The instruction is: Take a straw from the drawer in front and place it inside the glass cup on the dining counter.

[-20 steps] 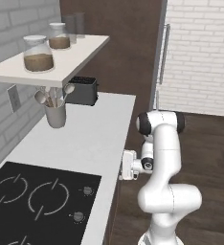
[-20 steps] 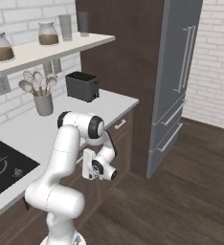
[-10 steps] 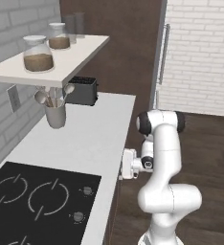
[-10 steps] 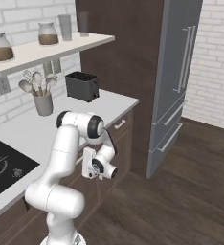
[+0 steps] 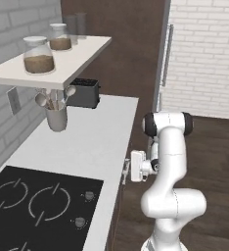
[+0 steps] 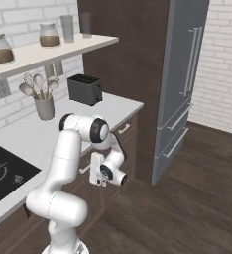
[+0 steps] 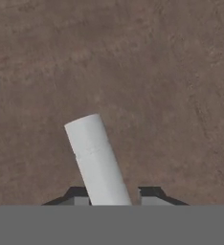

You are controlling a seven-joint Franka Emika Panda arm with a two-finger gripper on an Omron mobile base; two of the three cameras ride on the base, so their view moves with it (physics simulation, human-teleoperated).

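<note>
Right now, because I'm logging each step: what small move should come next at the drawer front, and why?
Probably finish closing the jaws on the pale cylindrical handle. It already sits between the two dark fingertips, with a sliver of gap on one side, against the dark brown wooden drawer front, which looks shut. A firm grip should come before any pull.

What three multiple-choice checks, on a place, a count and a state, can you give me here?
1. The toaster stands: A on the counter; B on the shelf; C on the hob.
2. Brown-filled jars on the shelf: A one; B two; C four.
3. The drawer is: A pulled out; B shut; C removed.

A: it sits on the white top under the shelf.
B: two show there.
B: the gripper faces its flat front, with the handle at the tips.
</note>
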